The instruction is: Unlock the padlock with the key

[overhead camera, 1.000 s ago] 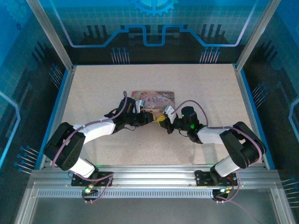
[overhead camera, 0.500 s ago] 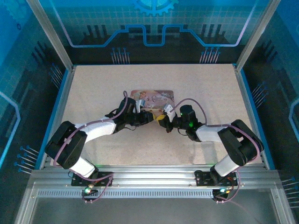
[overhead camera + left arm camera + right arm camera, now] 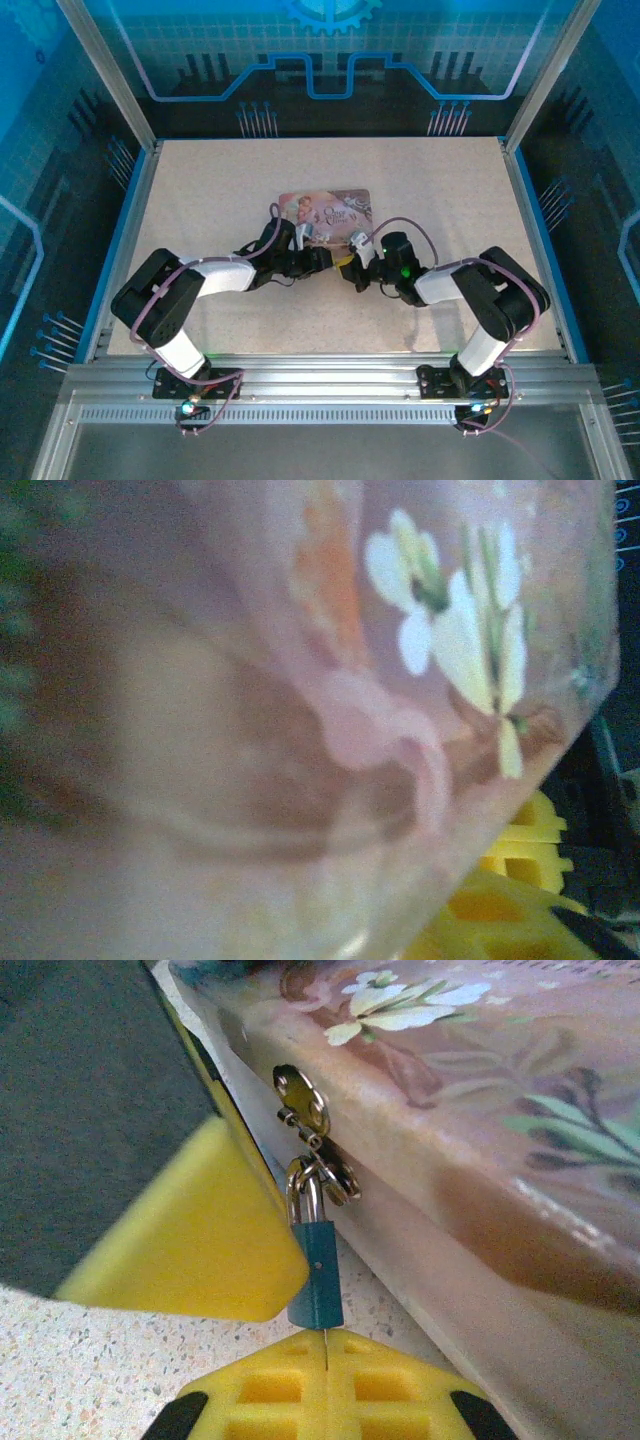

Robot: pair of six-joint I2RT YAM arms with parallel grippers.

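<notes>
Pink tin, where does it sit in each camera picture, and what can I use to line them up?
Top external: the tin lies mid-table, just beyond where the two arms meet.
Left wrist: very close and blurred, across the left and middle.
Right wrist: upper right, its front wall slanting down to the right.
Shared landmark: the yellow finger pads by its near side.

We list one rectangular pink tin [image 3: 325,208], its lid printed with figures and white flowers. It lies flat near the table's centre, long sides running left to right. We list one speckled beige table [image 3: 440,180], blue-edged left and right.
</notes>
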